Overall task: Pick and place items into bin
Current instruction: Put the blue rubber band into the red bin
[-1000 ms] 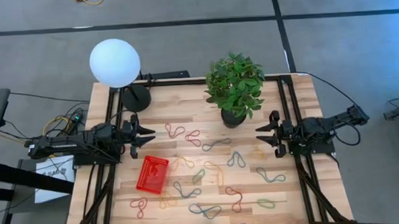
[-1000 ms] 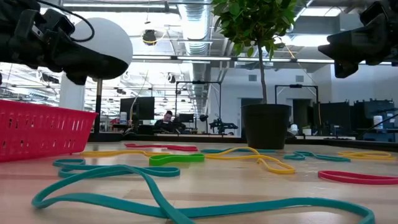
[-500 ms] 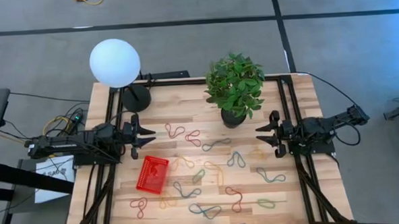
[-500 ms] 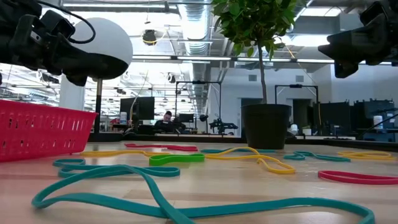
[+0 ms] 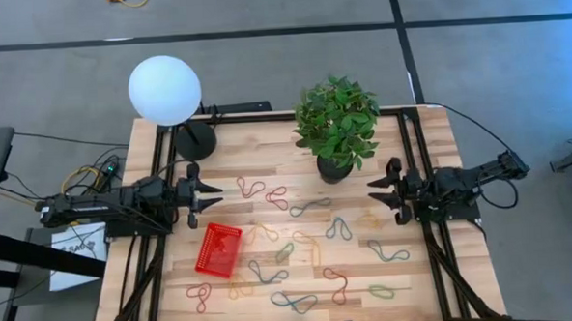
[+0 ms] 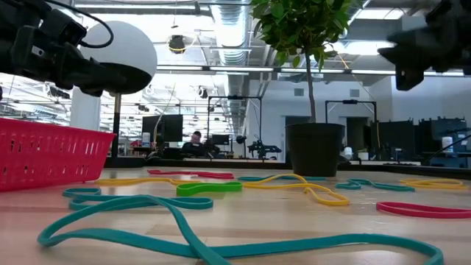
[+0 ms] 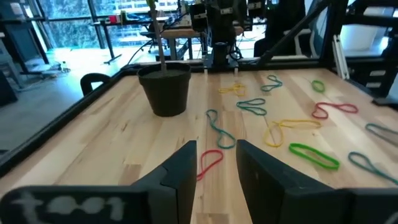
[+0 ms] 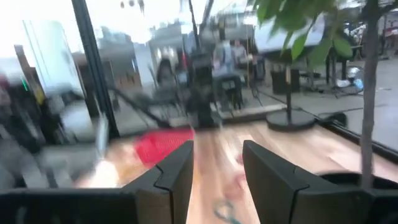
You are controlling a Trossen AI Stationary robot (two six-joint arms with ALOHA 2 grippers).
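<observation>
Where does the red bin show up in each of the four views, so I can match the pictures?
High view: red bin on the table's left half, just in front of the left arm.
Low view: red bin at the left edge, on the tabletop.
Left wrist view: not in it.
Right wrist view: red blur far across the table, left of centre.
Shared landmark: the black plant pot.

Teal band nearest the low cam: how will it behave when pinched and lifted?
Probably floppy: the teal band lies flat on the table in a loose, crossed loop. Likely very light, being a thin strip. It hugs the wood, so a tool may struggle to get under it, and it may drag rather than lift cleanly.
</observation>
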